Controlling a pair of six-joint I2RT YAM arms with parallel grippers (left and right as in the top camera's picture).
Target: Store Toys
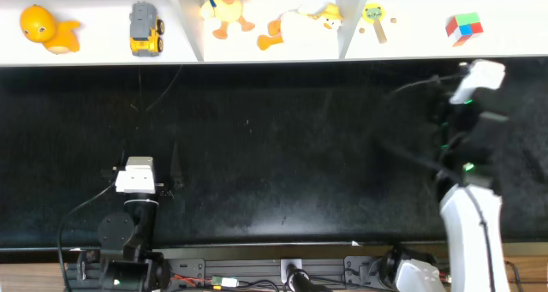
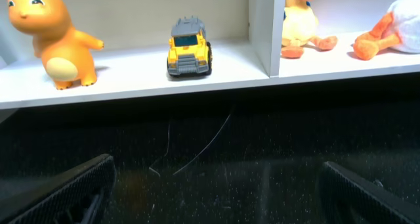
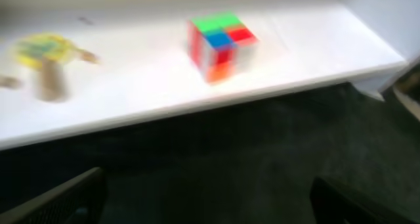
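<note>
The right jaws stand wide open over the dark, felt-like table (image 3: 216,158). The blocky, many-coloured cube (image 3: 222,45) sits just beyond them on the smooth white shelf (image 3: 144,86), far right. The left jaws gape too, well short of the hard yellow truck (image 2: 189,48) and glossy orange dinosaur (image 2: 52,37). The top view adds two plush ducks (image 1: 227,8) in the middle bay.

White shelf (image 1: 257,56) along the back of the black worktop (image 1: 274,155). Left bay: orange figure (image 1: 47,28), yellow truck (image 1: 146,28). Middle: duck plush (image 1: 227,9), second plush (image 1: 295,26) lying down. Right: blurry handled toy (image 1: 374,20), maybe a rattle, and colour cube (image 1: 463,26).
</note>
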